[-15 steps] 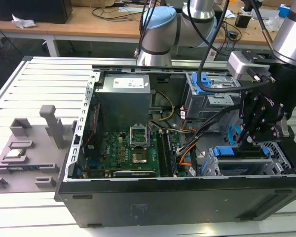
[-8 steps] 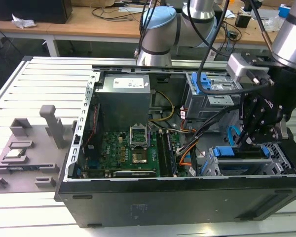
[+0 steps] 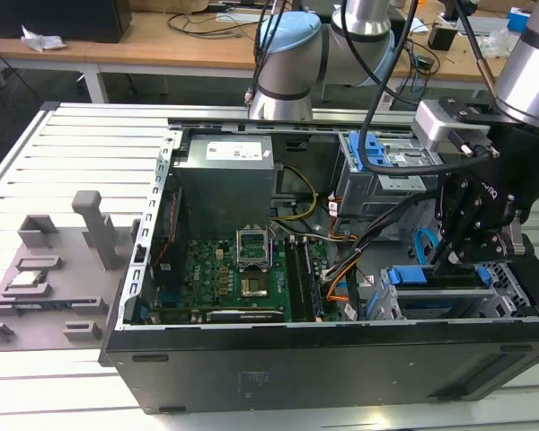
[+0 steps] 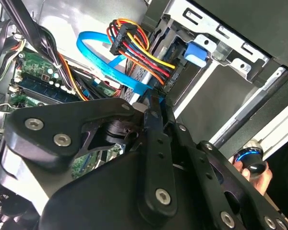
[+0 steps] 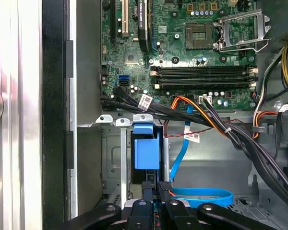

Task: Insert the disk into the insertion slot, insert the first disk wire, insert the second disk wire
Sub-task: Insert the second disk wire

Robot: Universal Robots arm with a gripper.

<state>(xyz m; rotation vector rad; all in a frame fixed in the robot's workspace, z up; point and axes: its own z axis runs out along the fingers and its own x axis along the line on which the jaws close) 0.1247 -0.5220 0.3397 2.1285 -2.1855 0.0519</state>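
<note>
The disk, in its bright blue carrier [image 3: 422,275] [image 5: 146,151], sits inside the low grey insertion slot [image 3: 505,285] [image 5: 113,158] at the near corner of the open computer case, on the exterior view's right. My gripper [image 3: 454,260] [image 4: 151,103] [image 5: 156,188] hangs right over the slot's inner end. Its fingers are pressed together on the end of a flat blue disk wire [image 4: 105,60] [image 5: 201,194]. A bundle of red, yellow and black wires [image 4: 139,45] ends in a black plug beside the fingertips.
The taller grey bay with a blue latch [image 3: 377,153] stands behind the slot. The motherboard [image 3: 238,274] and black cable bundles [image 5: 240,139] fill the middle of the case. A person's hand [image 4: 254,170] shows at the case edge.
</note>
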